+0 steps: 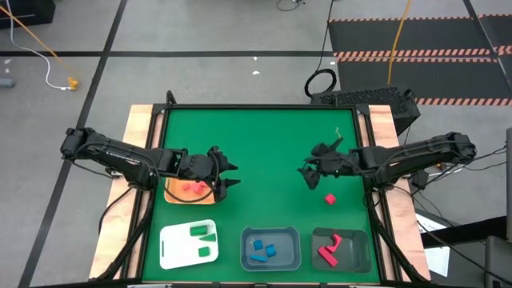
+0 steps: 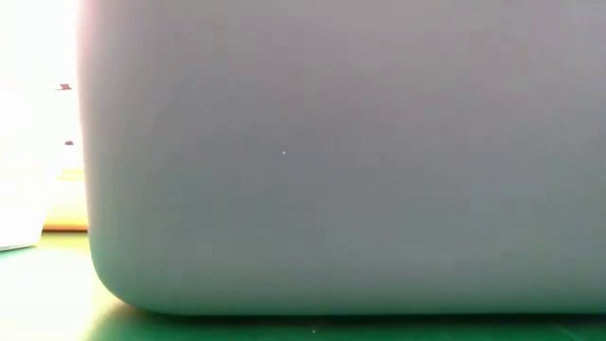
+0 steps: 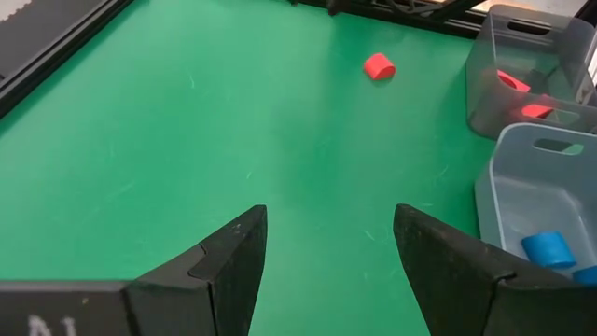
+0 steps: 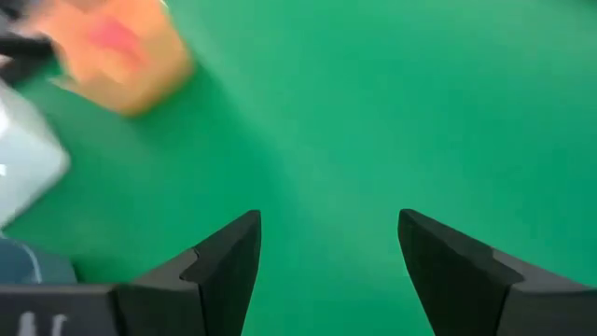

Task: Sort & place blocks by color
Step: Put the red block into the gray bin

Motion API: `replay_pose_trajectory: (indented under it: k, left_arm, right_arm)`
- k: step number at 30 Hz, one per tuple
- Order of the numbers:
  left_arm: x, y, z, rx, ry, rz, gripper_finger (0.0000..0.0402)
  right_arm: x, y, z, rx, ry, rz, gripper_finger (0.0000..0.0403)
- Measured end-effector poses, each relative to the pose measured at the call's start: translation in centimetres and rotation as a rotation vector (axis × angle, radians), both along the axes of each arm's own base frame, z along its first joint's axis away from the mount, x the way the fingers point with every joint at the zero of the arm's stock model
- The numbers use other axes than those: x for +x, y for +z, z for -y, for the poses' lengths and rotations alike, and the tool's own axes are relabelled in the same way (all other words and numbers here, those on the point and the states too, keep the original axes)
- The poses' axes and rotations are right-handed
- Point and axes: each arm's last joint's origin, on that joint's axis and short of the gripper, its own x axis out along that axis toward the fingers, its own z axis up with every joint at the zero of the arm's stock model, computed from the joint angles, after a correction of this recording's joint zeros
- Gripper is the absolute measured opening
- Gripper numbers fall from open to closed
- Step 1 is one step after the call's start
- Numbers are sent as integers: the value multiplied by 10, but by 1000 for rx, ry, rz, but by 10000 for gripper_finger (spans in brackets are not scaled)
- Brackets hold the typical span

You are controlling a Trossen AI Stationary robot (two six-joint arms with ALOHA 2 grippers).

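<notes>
Two dark robot arms hang over a green tabletop [image 1: 264, 160] midway through sorting small blocks by colour. Both claws stand released and empty: the left claw [image 1: 226, 176] hovers beside an orange tray [image 1: 172, 192] at the left, which holds something pinkish red, too faint to name; the right claw [image 1: 308, 174] hovers over bare green at the right.

Most pieces are already sorted along the near edge. Green blocks [image 1: 203, 233] lie on the white tray [image 1: 172, 248], blue blocks [image 1: 262, 250] sit in the light grey bin [image 1: 248, 237], and red blocks [image 1: 330, 250] rest in the dark grey bin [image 1: 362, 240]. One loose red block [image 1: 329, 198] lies alone on the tabletop, just near of the right claw and a little beyond the dark bin; the left wrist view also catches it [image 3: 379, 66] farther off. The low view is blocked by a pale wall.

The step in hand appears to be collecting this stray. The next move likely calls for the right claw to drop over it, pinch it, then carry it to the dark grey bin.
</notes>
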Motion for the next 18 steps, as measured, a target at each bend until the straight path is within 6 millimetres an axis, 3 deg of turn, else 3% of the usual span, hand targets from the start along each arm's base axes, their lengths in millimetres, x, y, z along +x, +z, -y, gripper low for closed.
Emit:
replay_pose_trajectory:
  k: [8,18]
  left_arm:
    - [0,0,0,19,-12,-2,237]
    - [0,-1,0,27,-16,-11,237]
  right_arm:
    - [-36,-28,-5,459,-289,-413,244]
    - [-31,-45,-27,544,-318,-557,244]
